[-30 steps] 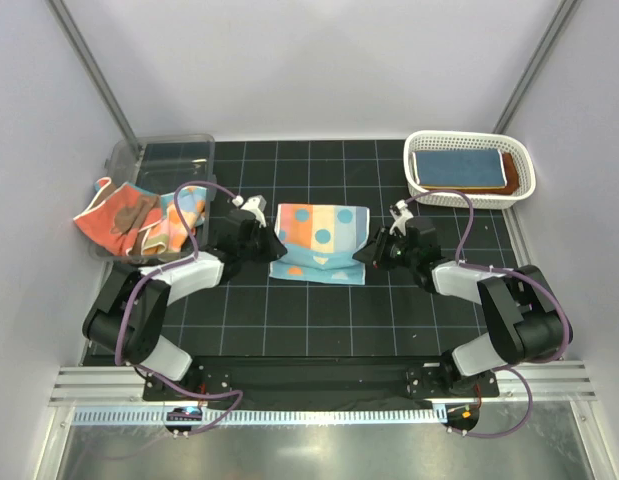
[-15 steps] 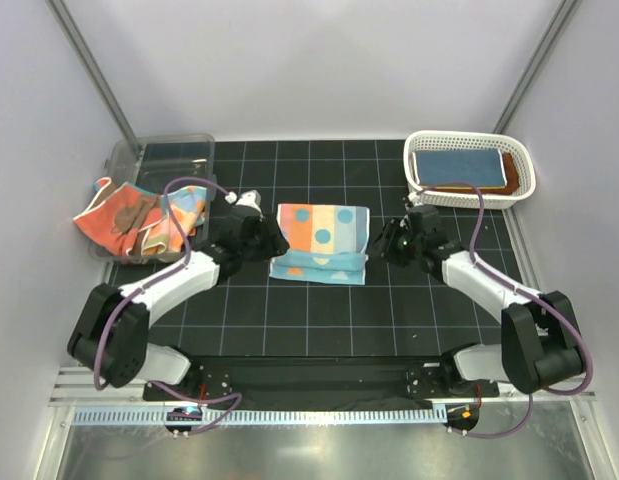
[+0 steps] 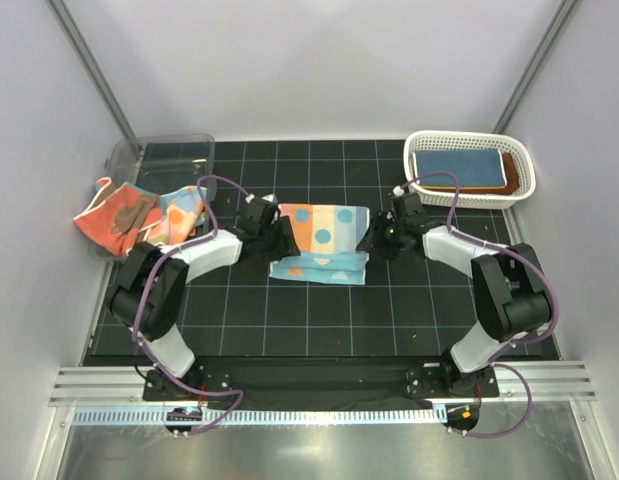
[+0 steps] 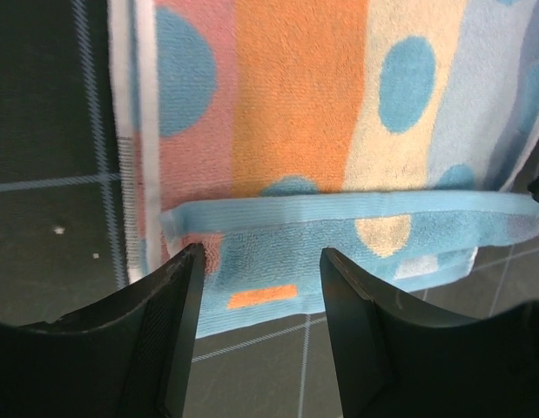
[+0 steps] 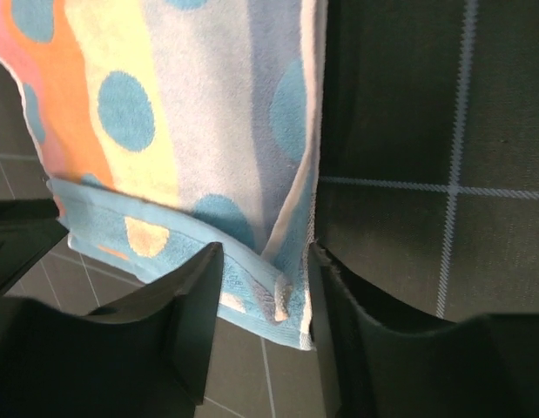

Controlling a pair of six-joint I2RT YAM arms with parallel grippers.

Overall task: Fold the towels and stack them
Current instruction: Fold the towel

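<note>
Polka-dotted towel (image 3: 321,238), partly folded, between left gripper (image 3: 282,240) and right gripper (image 3: 377,240)

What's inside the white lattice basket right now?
In the basket, a folded blue towel lies on top; a rust-brown towel under it shows only along its right and near edges. Anything beneath those is covered.

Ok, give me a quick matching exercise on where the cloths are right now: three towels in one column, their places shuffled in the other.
Towels:
1. light-blue and orange polka-dotted towel
2. coral-red towel with brown bear
3. folded blue towel

Places:
A. in the white plastic lattice basket, far right
B. partly folded on the black gridded mat, centre
C. draped over the edge of the clear plastic bin, far left

Pairs: 1-B; 2-C; 3-A
</note>
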